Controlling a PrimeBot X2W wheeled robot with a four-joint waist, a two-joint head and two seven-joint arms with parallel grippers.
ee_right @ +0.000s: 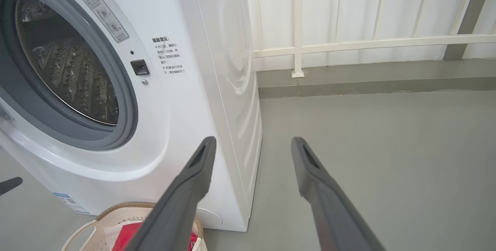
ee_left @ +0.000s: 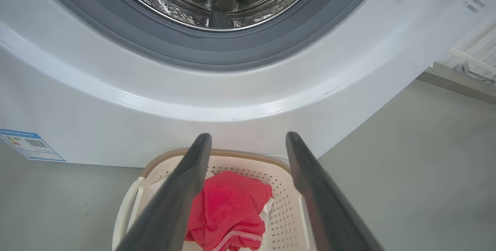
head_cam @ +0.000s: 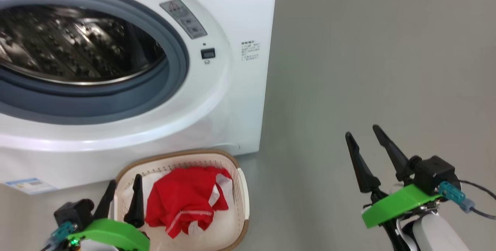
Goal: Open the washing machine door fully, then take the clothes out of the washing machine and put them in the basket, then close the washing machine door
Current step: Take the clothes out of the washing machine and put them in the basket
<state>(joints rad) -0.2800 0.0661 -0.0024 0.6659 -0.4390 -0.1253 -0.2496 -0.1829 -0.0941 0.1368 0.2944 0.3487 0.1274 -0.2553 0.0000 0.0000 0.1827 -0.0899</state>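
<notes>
Bright red clothes [head_cam: 182,200] lay in the cream perforated plastic basket [head_cam: 178,155] before the white front-loading washing machine [head_cam: 232,11]; left gripper [head_cam: 124,181] and right gripper [head_cam: 362,131] gaped empty.

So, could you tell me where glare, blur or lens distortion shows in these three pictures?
Head view: the steel drum glints and looks smeared. Left wrist view: the wide lens bows the washing machine, and the fingers of the left hand look soft up close. Right wrist view: even light, the railing crisp, no hard shadows on the floor.

Clothes [head_cam: 182,200] in basket [head_cam: 170,165] (before washing machine [head_cam: 232,107])
</notes>
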